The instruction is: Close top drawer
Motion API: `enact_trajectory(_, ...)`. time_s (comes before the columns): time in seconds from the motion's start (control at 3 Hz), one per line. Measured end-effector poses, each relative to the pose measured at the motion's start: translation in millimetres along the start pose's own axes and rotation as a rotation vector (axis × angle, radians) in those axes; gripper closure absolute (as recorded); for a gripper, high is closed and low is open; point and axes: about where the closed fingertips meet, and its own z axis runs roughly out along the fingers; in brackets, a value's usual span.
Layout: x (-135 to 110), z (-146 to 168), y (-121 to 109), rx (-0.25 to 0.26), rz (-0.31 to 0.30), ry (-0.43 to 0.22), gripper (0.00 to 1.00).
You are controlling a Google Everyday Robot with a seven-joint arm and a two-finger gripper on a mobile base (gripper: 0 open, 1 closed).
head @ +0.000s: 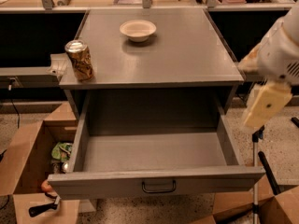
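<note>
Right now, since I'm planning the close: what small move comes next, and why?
Probably lower the gripper toward the front panel of the top drawer: the drawer stands wide open, and the gripper hangs beside its right wall, apart from it.

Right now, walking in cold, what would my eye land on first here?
The wide grey top drawer stands pulled far out at the front of the cabinet. On the cabinet top above it sit a can at the left edge and a pale bowl near the back. The robot's cream hand hangs at the right, beside the drawer and apart from it.
</note>
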Motion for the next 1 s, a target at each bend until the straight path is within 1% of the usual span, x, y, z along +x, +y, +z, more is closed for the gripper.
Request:
enact_trajectory(0.33,3.2,47.5,46.9,-0.088,0.051,-0.012,0.4)
enact_trajectory(0.67,22.0,95.1,90.5,-0.158,0.132,-0.005,0.63)
enact_trajectory(1.0,50.3,149.3,136.3,-0.23,0.244,0.023,0.86)
